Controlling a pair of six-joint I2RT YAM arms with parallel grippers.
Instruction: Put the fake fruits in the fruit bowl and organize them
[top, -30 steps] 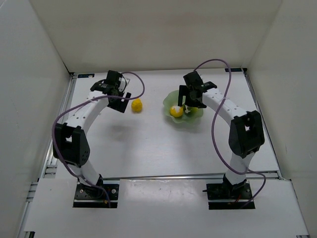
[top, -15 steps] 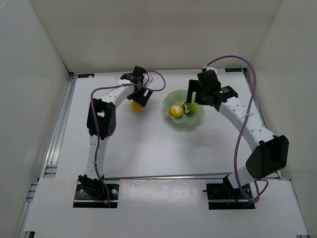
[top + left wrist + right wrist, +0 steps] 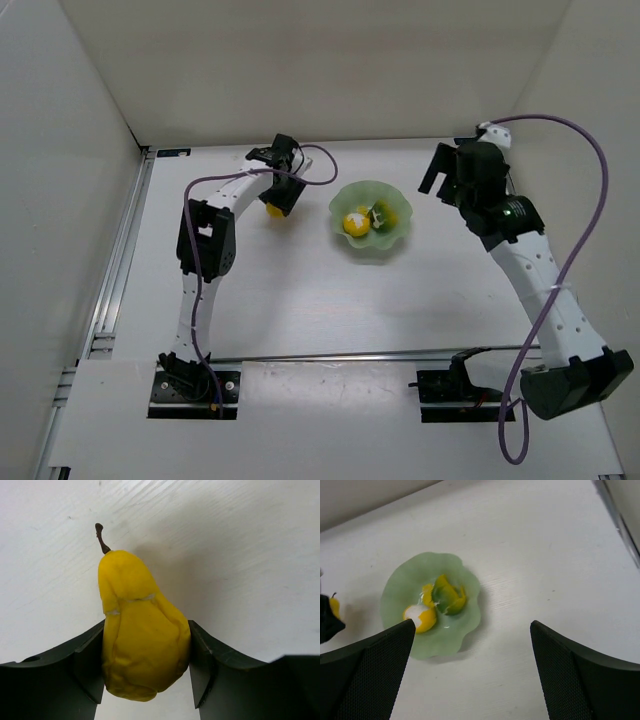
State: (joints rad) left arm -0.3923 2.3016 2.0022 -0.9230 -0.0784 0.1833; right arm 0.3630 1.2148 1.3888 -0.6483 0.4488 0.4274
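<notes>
Closure of the left pincer (image 3: 279,192) is what has changed. A second ago it stood wide beside the pear (image 3: 137,630). Now the pear is clamped between its jaws, apparently not yet lifted off the bench (image 3: 300,290), at nine o'clock of the fruit bowl (image 3: 372,250). The right pincer (image 3: 472,672) has been drawn back to two o'clock of the bowl, spread wide and empty. At least three fruits are seen inside the bowl; only the pear is judged left to be carried over.
</notes>
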